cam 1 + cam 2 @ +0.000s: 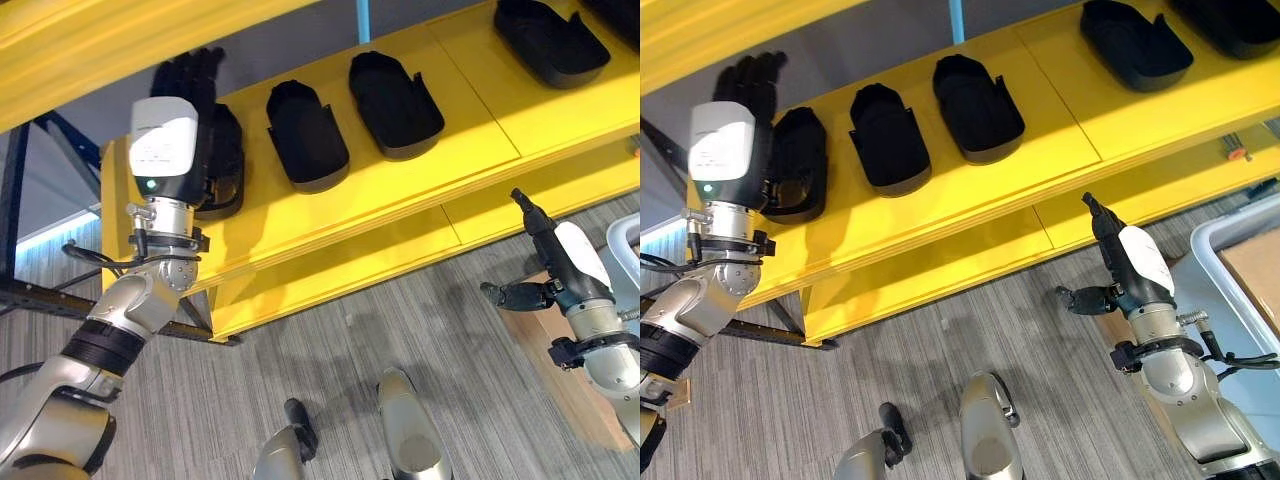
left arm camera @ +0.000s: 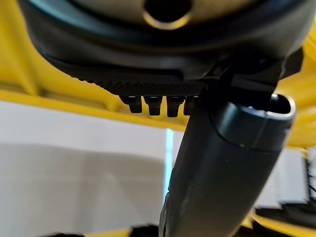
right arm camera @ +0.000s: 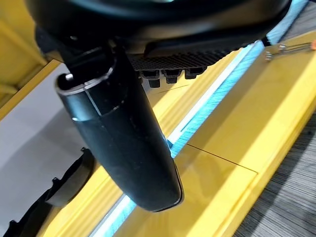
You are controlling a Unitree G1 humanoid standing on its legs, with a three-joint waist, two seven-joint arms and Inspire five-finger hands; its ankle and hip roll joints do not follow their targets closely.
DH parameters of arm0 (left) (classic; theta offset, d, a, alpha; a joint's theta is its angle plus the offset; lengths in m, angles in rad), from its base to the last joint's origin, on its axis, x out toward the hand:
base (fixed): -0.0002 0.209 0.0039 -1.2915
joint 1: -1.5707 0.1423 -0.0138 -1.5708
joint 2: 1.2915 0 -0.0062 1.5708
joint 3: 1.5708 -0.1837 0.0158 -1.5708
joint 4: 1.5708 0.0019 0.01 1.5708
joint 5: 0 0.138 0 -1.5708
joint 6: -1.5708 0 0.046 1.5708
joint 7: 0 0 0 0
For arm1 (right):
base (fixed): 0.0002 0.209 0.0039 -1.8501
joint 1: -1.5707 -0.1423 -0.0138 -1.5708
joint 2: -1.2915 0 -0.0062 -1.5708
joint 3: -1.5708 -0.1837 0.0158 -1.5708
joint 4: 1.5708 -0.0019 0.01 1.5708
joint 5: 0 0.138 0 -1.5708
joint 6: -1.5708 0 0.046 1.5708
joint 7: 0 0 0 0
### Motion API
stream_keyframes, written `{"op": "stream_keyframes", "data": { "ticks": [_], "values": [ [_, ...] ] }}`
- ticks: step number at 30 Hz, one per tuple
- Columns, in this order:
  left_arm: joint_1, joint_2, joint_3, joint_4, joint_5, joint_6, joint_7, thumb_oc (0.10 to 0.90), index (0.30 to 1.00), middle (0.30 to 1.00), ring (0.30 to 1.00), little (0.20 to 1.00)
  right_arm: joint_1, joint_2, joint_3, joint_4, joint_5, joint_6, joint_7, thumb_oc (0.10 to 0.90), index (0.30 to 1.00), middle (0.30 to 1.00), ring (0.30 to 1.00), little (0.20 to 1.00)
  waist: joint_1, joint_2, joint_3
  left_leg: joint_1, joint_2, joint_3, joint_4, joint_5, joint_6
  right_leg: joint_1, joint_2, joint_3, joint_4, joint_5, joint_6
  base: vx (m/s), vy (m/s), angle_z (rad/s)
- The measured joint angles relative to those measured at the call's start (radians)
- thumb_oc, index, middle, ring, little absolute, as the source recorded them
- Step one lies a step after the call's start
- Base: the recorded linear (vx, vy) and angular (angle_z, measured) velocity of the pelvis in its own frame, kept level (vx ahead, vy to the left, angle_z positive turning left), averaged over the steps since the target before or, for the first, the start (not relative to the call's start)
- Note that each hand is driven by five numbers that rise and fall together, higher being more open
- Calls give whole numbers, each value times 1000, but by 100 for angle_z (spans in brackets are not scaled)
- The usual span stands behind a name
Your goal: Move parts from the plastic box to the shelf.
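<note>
Left hand up at the shelf, parts lined along it

My left hand [image 1: 190, 85] hovers fingers-straight over the end part [image 1: 800, 165] on the shelf [image 1: 400, 190] — withdrawing carelessly could drag it off; right hand [image 1: 1110, 260] hangs released, empty — plastic box [image 1: 1240, 250] beside it.

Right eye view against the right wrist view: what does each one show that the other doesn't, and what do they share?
The right eye view alone shows the left hand raised over the leftmost black part, a row of black parts along the shelf, and the plastic box. The right wrist view alone shows the right hand's thumb up close. Both share the right hand and the yellow shelf.
</note>
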Motion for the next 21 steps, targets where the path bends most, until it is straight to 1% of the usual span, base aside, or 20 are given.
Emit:
{"op": "stream_keyframes", "data": {
  "ticks": [1, 2, 5, 7, 10, 11, 13, 15, 16, 17, 18, 19, 21],
  "values": [
    [-1, -8, 0, -1, -7, -3, -9, 900, 1000, 1000, 1000, 1000, -2, 0, 1, 0, 0, -1, 0, 900, 1000, 1000, 1000, 1000, 0, 2, 1, 0, 0, 3, -1, -2, 1, -4, 1, 4, 1, 0, 0, -42, -16, -16],
    [-1, -35, -1, -1, -8, -4, -16, 900, 1000, 1000, 1000, 1000, 2, -1, 3, 1, 0, -1, 1, 900, 1000, 1000, 1000, 1000, -6, 6, 1, 0, 1, 4, -4, -6, 6, -6, 2, 4, 1, 1, 0, -55, -36, -7],
    [15, -90, 3, -26, -32, -4, -26, 900, 1000, 1000, 1000, 1000, 3, 0, 8, 1, 0, -4, 8, 900, 1000, 1000, 1000, 1000, -6, 10, 2, 1, 5, 2, -6, -7, 5, -7, 9, 4, 2, 3, -2, -70, -65, -3],
    [80, -136, 13, -86, -42, -2, -27, 900, 1000, 1000, 1000, 1000, 4, 3, 8, 1, -1, -10, 7, 900, 1000, 1000, 1000, 1000, -3, 11, 2, 1, 8, 1, -9, -10, 1, -9, 13, 4, 1, 4, -4, -43, -53, -3],
    [182, -170, 15, -148, -33, -13, -29, 900, 1000, 1000, 1000, 1000, 4, 13, 8, 1, -2, -13, 3, 900, 1000, 1000, 1000, 1000, 5, 12, 2, 0, 13, 0, -13, -7, 4, -11, 20, 4, -1, 6, -7, -63, -70, -3],
    [256, -206, 52, -177, -9, -19, -29, 900, 1000, 1000, 1000, 1000, 5, 22, 7, 1, -4, -13, -7, 900, 1000, 1000, 1000, 1000, 7, 13, 3, -2, 14, -3, -13, -6, 5, -11, 21, 2, -2, 6, -8, -58, -66, 4],
    [333, -238, 74, -203, 2, -12, -29, 900, 1000, 1000, 1000, 1000, 10, 35, 7, 1, -4, -13, -17, 900, 1000, 1000, 1000, 1000, 16, 13, 3, -5, 16, -9, -13, -4, 5, -10, 22, -5, -2, 6, -8, -68, -64, 6],
    [394, -258, 83, -200, 6, 11, -23, 900, 1000, 1000, 1000, 1000, 17, 38, 8, 2, -5, -13, -25, 900, 1000, 1000, 1000, 1000, 42, 13, 3, -8, 17, -15, -17, 1, 4, -11, 21, -11, -4, 7, -10, -68, -57, 9],
    [411, -263, 92, -195, 5, 30, 5, 900, 1000, 1000, 1000, 1000, 19, 41, 12, 2, -5, -13, -37, 900, 1000, 1000, 1000, 1000, 53, 12, 4, -11, 17, -22, -19, 4, 5, -9, 20, -20, -6, 8, -12, -46, -33, 14],
    [411, -263, 93, -188, 5, 34, 20, 900, 1000, 1000, 1000, 1000, 22, 43, 12, 2, -5, -14, -44, 900, 1000, 1000, 1000, 1000, 61, 12, 4, -12, 17, -25, -20, 6, 4, -9, 19, -23, -6, 8, -13, -79, -50, 19],
    [412, -263, 115, -179, 4, 46, 52, 900, 1000, 1000, 1000, 1000, 24, 48, 12, 2, -5, -14, -52, 900, 1000, 1000, 1000, 1000, 68, 11, 5, -21, 17, -32, -19, 4, 1, -12, 19, -30, -8, 8, -14, -77, -52, 14],
    [410, -263, 157, -171, 5, 50, 94, 900, 1000, 1000, 1000, 1000, 22, 53, 15, 2, -5, -17, -62, 900, 1000, 1000, 1000, 1000, 88, 8, 8, -29, 17, -35, -20, 4, 2, -19, 18, -33, -7, 10, -16, -85, -61, 13],
    [410, -263, 217, -162, 4, 63, 166, 900, 1000, 1000, 1000, 1000, 21, 65, 15, 2, -5, -19, -70, 900, 1000, 1000, 1000, 1000, 92, 6, 10, -44, 17, -43, -20, 5, 3, -28, 17, -41, -9, 12, -17, -35, -36, 13]
  ]
}}
